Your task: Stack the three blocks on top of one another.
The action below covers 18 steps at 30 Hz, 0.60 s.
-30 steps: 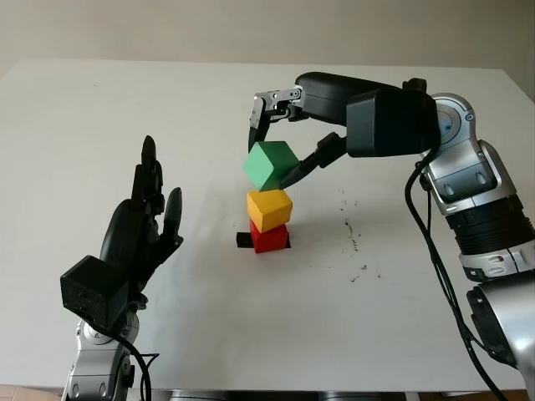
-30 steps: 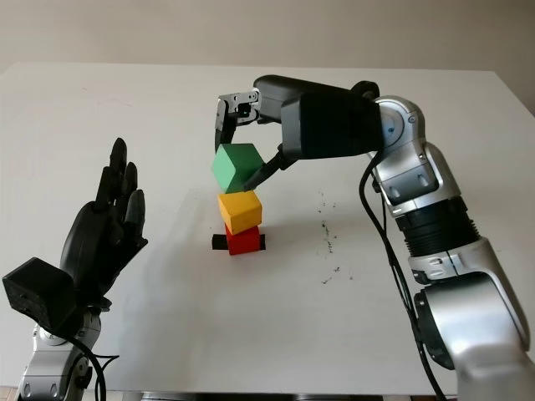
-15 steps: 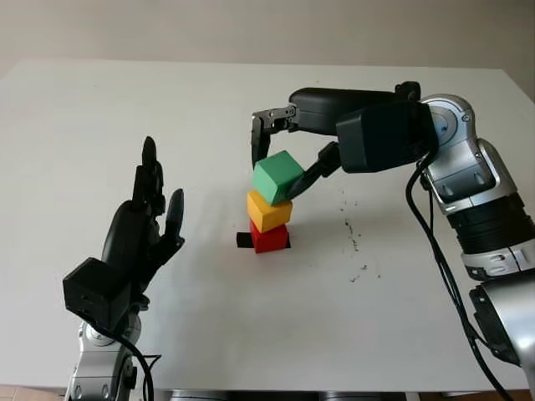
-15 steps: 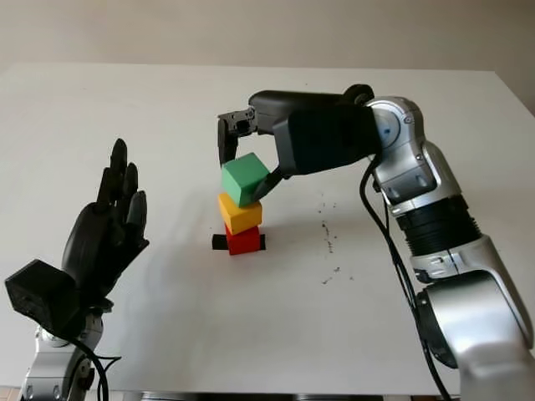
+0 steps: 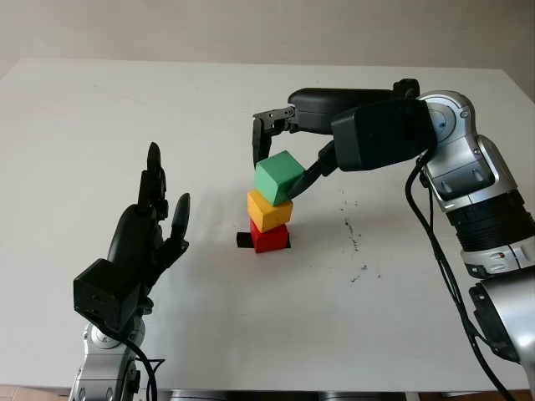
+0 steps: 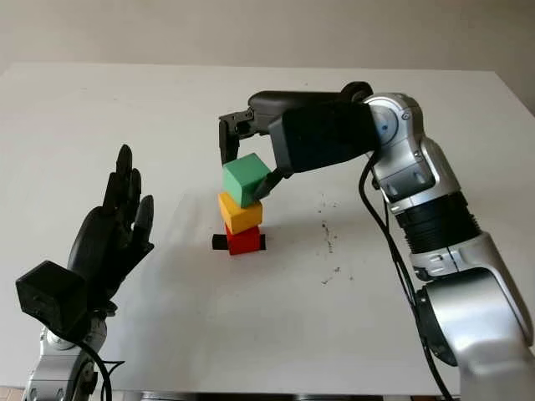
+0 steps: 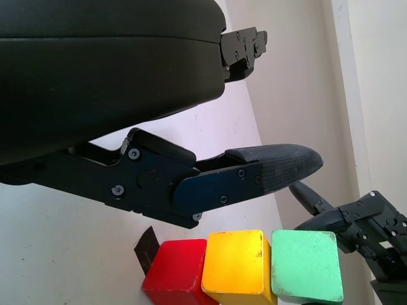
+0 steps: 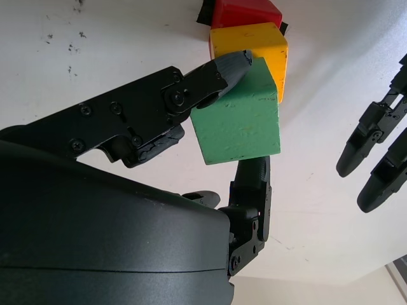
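- Right wrist view: right hand (image 8: 245, 121) clamped on the green block (image 8: 241, 121), one finger across the block's upper face, another pressed on the opposite side.
- Directly beneath the right hand: yellow block (image 5: 269, 210) seated on the red block (image 5: 269, 237), with the red one on a small black marker (image 5: 243, 241) on the white surface (image 5: 251, 334).
- Green block tilted in the grip, with its lower edge at or just on the yellow block's top; full contact impossible to confirm.
- Left wrist view: green, yellow and red lined up in a row, roughly aligned, green a little offset.
- Left hand (image 5: 150, 225) open, raised well off to the side of the stack, holding nothing.
- Progress, as a judgement: two of three levels finished, third block in placement and not yet released.
- Remaining: levelling the green block flat on the yellow, opening the fingers, lifting clear without nudging the tower.
- Risk: tilted block sliding off, or yellow shifting on red under a sideways push.
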Each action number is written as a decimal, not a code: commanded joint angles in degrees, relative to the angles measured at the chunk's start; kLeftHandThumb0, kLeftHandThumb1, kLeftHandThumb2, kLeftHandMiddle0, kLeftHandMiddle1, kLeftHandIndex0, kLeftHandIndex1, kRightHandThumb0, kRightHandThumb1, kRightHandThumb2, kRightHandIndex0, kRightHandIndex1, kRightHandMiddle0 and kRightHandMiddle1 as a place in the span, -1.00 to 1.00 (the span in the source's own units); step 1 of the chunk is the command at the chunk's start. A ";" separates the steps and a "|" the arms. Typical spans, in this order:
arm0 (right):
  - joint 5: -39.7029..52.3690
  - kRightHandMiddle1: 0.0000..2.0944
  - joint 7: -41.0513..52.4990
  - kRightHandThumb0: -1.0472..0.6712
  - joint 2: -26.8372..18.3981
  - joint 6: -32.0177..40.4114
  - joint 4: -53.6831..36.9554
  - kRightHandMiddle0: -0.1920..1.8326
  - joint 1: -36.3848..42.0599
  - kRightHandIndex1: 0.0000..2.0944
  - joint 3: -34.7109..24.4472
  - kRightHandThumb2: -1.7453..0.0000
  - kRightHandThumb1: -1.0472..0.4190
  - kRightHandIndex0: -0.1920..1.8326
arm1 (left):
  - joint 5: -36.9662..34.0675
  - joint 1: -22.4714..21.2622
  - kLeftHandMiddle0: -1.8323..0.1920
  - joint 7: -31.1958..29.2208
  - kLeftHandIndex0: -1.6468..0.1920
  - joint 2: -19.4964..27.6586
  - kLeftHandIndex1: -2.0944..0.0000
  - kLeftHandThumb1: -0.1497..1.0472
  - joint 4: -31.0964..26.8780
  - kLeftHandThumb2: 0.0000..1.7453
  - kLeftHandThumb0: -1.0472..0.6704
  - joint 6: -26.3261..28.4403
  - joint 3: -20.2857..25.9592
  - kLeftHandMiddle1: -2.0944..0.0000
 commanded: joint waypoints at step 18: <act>2.17 0.56 -1.02 -0.33 0.37 -0.75 -0.79 -0.52 -0.05 -0.95 -0.33 0.94 -0.91 -0.45 | 0.30 0.75 1.00 0.36 1.00 -0.46 1.00 1.00 -0.11 -0.30 -0.74 -0.45 -0.27 1.00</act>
